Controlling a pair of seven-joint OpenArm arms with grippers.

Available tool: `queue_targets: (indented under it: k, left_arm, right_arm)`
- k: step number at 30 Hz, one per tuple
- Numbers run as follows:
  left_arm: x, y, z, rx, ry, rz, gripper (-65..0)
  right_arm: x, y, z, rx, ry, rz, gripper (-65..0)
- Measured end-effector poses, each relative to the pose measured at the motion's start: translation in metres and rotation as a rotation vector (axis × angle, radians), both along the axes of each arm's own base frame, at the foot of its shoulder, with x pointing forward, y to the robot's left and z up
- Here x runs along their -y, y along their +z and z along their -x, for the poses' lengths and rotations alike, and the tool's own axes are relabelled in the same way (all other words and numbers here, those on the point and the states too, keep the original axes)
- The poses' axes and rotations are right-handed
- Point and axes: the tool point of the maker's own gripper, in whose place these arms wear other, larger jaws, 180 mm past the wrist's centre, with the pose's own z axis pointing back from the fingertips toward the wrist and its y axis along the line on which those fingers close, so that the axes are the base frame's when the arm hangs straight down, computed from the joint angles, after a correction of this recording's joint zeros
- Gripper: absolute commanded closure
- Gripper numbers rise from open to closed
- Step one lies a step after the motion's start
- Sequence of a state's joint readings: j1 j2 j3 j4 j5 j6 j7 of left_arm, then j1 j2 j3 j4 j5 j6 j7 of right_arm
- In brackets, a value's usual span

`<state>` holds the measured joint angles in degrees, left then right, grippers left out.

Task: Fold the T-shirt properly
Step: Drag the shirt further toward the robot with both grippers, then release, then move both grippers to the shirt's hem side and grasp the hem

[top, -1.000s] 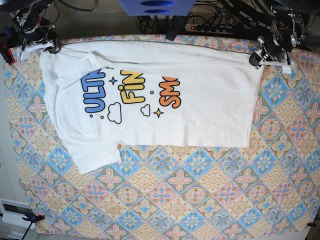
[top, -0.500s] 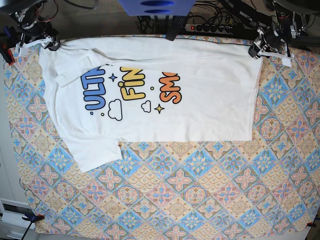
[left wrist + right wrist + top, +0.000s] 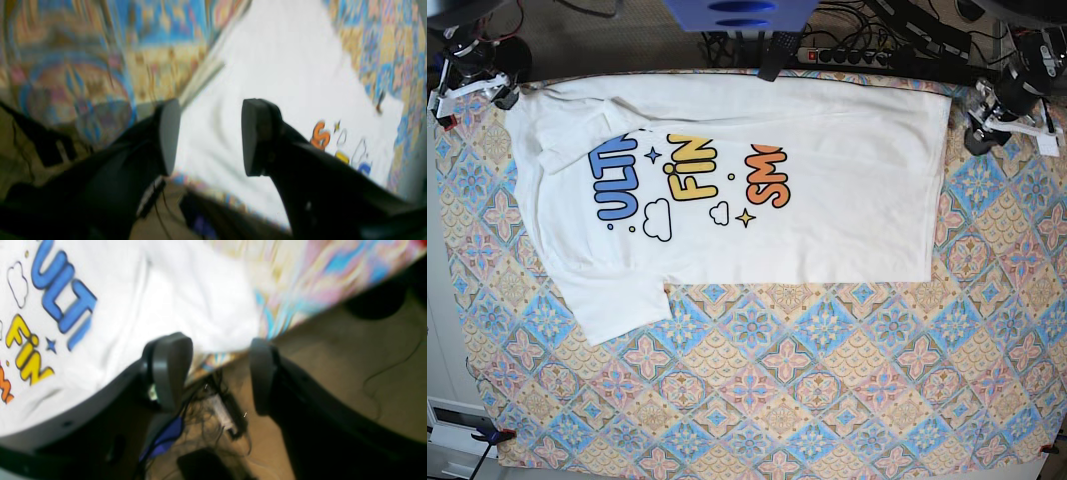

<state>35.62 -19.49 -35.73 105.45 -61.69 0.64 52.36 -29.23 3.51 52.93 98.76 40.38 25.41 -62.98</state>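
The T-shirt [image 3: 757, 190], folded lengthwise with its lettering partly covered, lies along the tabletop's [image 3: 827, 400] far edge. Left end effector [image 3: 206, 136] and right end effector [image 3: 217, 373] hang at the far corners, jaws apart, apparently holding nothing despite blur.

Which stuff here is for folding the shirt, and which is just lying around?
For the job:
- T-shirt, spread on the table
- left tool, open, holding nothing
- right tool, open, holding nothing

Just there:
- patterned tablecloth
- power strip behind the table
- blue object at the far edge
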Motion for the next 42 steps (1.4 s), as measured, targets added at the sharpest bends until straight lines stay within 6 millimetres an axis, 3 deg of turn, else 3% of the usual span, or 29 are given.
queue_targets:
  k: [3, 5, 10, 11, 16, 21, 27, 31, 35, 40, 42]
  left_arm:
    - [-0.010, 0.002, -0.025, 0.041, 0.013, -0.020, -29.5]
    - [-0.008, -0.007, -0.043, 0.009, -0.025, -0.030, -29.5]
    - [-0.007, -0.019, -0.100, 0.002, -0.050, -0.062, -29.5]
    - [-0.008, -0.021, -0.110, -0.001, -0.050, -0.064, -29.5]
    - [-0.009, -0.037, -0.145, -0.052, -0.058, -0.089, -29.6]
    - [-0.001, -0.048, -0.182, -0.020, -0.078, -0.148, -30.0]
    - [0.014, -0.085, -0.195, -0.075, -0.124, -0.198, -30.1]
    - [0.017, -0.103, -0.205, -0.077, -0.140, -0.249, -30.1]
    - [0.029, -0.109, -0.222, -0.051, -0.155, -0.282, -29.6]
    - [0.054, -0.118, -0.222, -0.044, -0.174, -0.250, -29.3]
    - [0.056, -0.119, -0.221, -0.042, -0.172, -0.250, -25.8]
  right_arm:
    - [0.001, 0.008, -0.008, 0.018, 0.016, 0.023, -30.7]
    - [0.001, 0.015, -0.024, 0.031, 0.043, 0.040, -30.7]
    - [-0.016, 0.045, -0.117, 0.209, 0.187, 0.045, -30.7]
    - [-0.022, 0.049, -0.128, 0.232, 0.212, 0.043, -30.6]
    - [-0.034, 0.033, -0.142, 0.121, 0.296, 0.107, -30.7]
    - [-0.046, 0.044, -0.176, 0.152, 0.361, 0.174, -30.6]
    - [-0.047, 0.023, -0.173, 0.115, 0.352, 0.142, -30.4]
    - [-0.049, 0.020, -0.175, 0.123, 0.350, 0.126, -30.4]
    - [-0.049, 0.020, -0.174, 0.121, 0.350, 0.128, -30.4]
    - [-0.049, 0.021, -0.174, 0.121, 0.350, 0.129, -30.4]
    - [-0.049, 0.022, -0.175, 0.125, 0.351, 0.130, -30.4]
